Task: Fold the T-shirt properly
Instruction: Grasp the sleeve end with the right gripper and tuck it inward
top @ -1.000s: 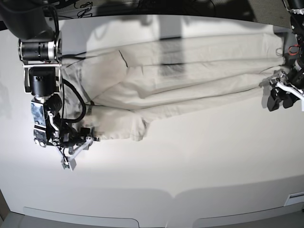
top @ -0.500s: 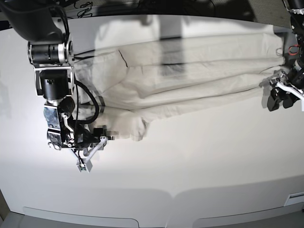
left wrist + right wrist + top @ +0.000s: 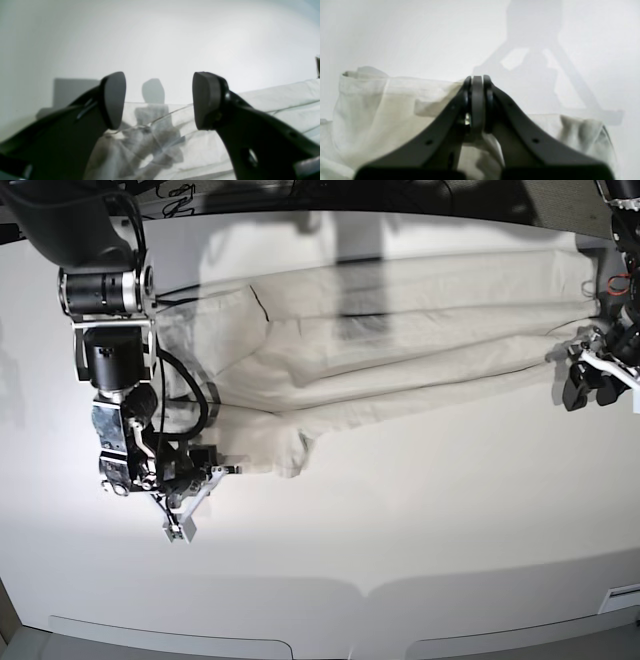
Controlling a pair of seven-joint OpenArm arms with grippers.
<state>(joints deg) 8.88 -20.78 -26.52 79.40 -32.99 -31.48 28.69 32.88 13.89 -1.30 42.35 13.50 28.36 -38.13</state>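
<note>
The pale grey-beige T-shirt (image 3: pixel 400 340) lies stretched sideways across the back of the white table (image 3: pixel 420 530), partly folded lengthwise. It also shows in both wrist views (image 3: pixel 275 100) (image 3: pixel 382 112). My right gripper (image 3: pixel 225 470), on the left in the base view, is shut on a pinch of the shirt's edge at its lower left corner; the right wrist view (image 3: pixel 477 82) shows cloth between the closed fingers. My left gripper (image 3: pixel 588 388) is open at the shirt's right end. In the left wrist view (image 3: pixel 158 100) its fingers stand apart just above the hem.
The table's dark back edge runs along the top, with cables (image 3: pixel 180 195) behind it. The right arm's motor housing (image 3: pixel 105 290) hangs over the shirt's left end. A small white label (image 3: pixel 622 597) sits at the front right corner.
My right arm has shifted to the right and slightly forward, mostly during the first half second. My left gripper has stayed put.
</note>
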